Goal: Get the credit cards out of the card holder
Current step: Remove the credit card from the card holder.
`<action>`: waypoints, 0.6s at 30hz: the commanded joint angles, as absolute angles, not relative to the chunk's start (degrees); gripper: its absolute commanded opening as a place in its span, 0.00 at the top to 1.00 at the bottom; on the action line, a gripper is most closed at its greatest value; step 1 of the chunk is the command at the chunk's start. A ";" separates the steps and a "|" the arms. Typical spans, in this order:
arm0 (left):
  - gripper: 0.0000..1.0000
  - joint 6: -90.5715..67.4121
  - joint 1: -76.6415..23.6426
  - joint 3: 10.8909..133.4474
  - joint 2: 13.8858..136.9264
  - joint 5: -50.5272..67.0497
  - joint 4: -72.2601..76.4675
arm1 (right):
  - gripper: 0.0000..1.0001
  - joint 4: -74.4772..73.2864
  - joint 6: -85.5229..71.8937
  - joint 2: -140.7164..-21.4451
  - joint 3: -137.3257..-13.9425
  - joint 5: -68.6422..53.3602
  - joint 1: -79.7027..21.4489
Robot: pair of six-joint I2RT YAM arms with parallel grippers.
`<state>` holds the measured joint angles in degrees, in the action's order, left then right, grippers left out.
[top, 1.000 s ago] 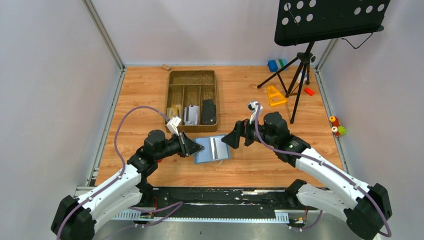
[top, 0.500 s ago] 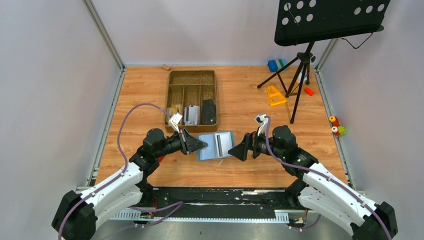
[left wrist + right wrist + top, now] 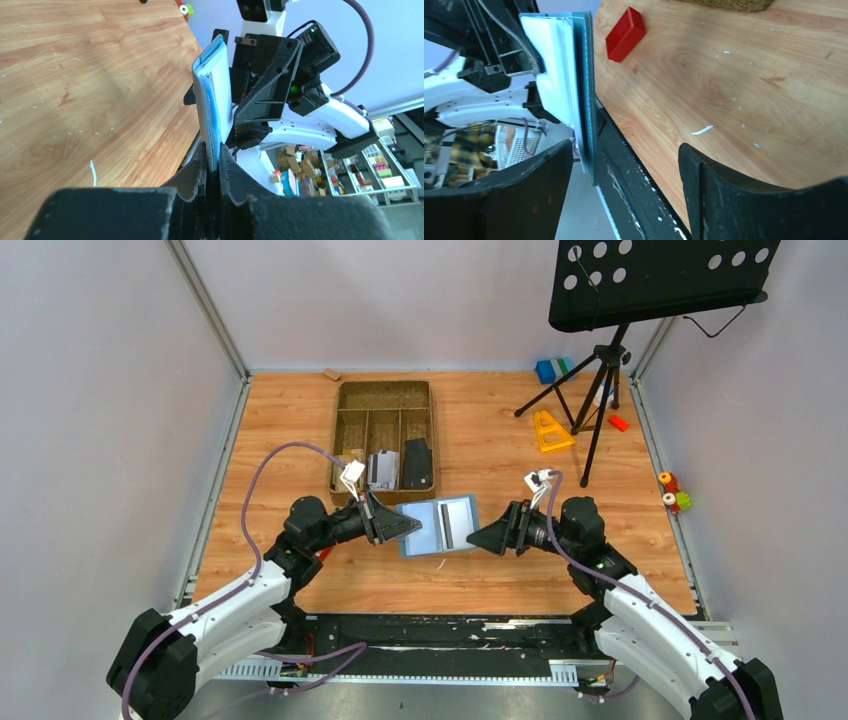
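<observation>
- Top view: the card holder hangs open over the middle of the counter's near half, before the brown tray. The left gripper clamps its left edge, and the right gripper gapes at its right.
- Left wrist: the clamp bites only the card holder's edge, so it needs a firm hold.
- Right wrist: the white credit cards lie beside one spread finger. Best to centre, pinch the cards alone and draw straight out.

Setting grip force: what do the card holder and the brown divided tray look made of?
Card holder: slate-blue, matte, probably faux leather or fabric; its edge looks stitched in the right wrist view. Tray: brown, rough, woven-looking fibre, perhaps wicker; coarse speckled rim.
</observation>
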<state>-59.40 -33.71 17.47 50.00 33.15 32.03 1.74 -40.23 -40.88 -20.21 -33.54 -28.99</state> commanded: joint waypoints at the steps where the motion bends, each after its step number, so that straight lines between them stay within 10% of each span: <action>1: 1.00 -61.73 -33.57 17.44 50.74 35.70 38.86 | 0.28 14.13 -46.87 -40.50 -18.74 -39.72 -27.79; 18: 0.97 -61.53 -33.57 17.53 52.61 35.36 40.02 | 1.00 19.69 -50.72 -45.34 -19.57 -43.02 -27.85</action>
<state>-62.11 -33.71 16.91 52.69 35.11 37.56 18.28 -50.59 -45.80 -18.59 -42.98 -28.05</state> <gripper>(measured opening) 0.127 0.041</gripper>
